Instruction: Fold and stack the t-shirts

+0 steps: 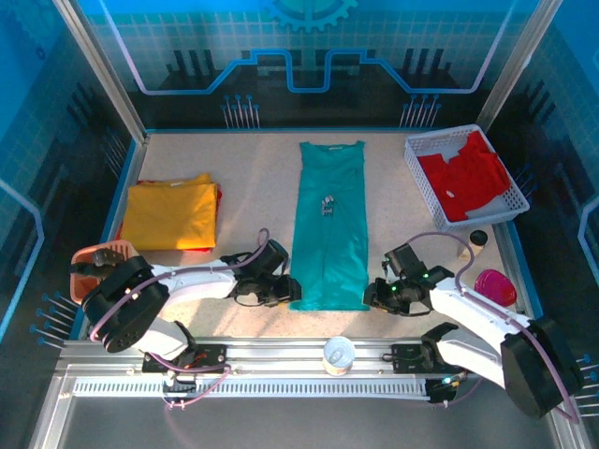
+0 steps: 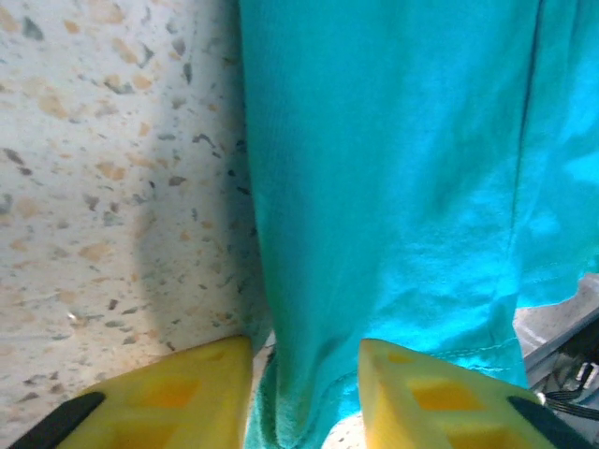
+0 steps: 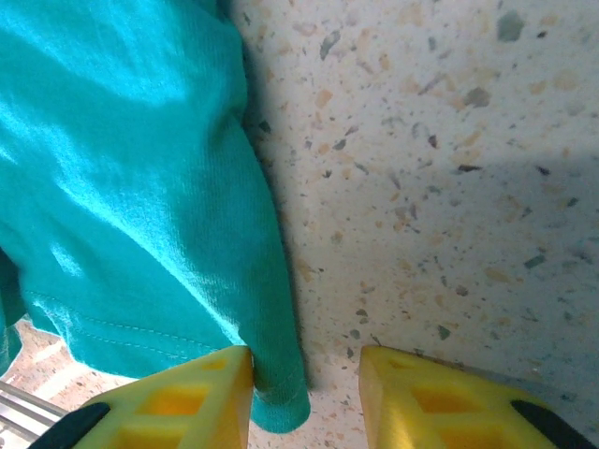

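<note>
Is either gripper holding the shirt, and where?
Nothing looks gripped. Both pairs of jaws stand apart at the near corners of the teal t-shirt: left gripper straddles one, right gripper sits beside the other.

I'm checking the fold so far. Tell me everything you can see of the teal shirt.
The teal shirt is soft knit cloth, folded lengthwise into a long narrow strip, sleeves tucked in. It lies flat on the table, collar at the far end, stitched hem nearest the arms, a small print on its chest. The left gripper, open, straddles its near left hem corner; the right gripper, open, has the near right corner beside one finger.
</note>
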